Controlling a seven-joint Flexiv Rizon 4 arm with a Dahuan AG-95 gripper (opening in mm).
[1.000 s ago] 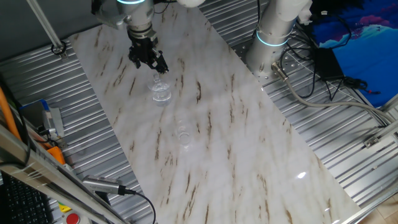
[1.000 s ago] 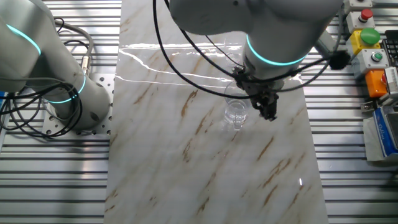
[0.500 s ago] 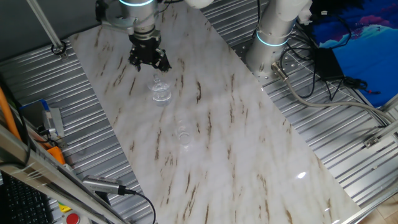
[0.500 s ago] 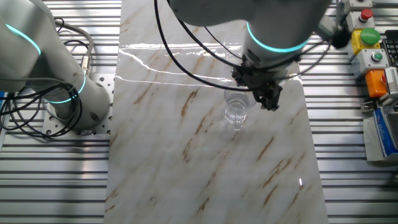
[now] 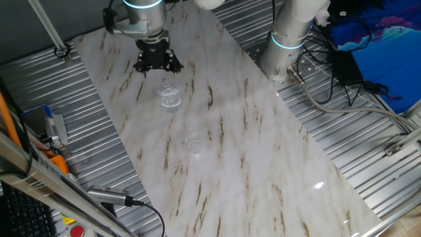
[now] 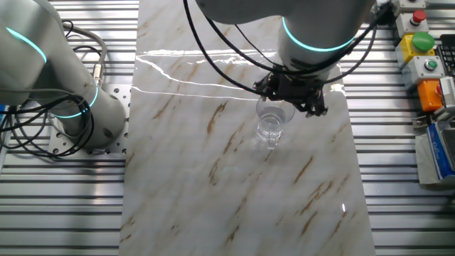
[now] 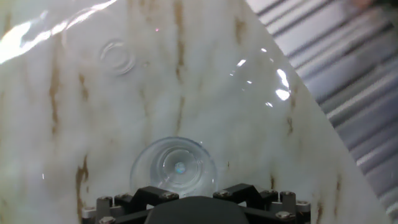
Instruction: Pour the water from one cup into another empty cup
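— Any writing that reads in these views?

— None. The yellow box with the green and red push buttons [image 6: 416, 44] beside the white brown-veined marble table [image 6: 213, 178] bears no legible lettering.

— The red round button [image 5: 77, 231] at the lower corner?

— A plain cap; any mark on it is too small to tell.

— And the blue patterned cloth [image 5: 385, 33]?

— Only shapes and colour, no words or numbers.

Marble-patterned table [image 5: 263, 151], red button [image 5: 77, 231]
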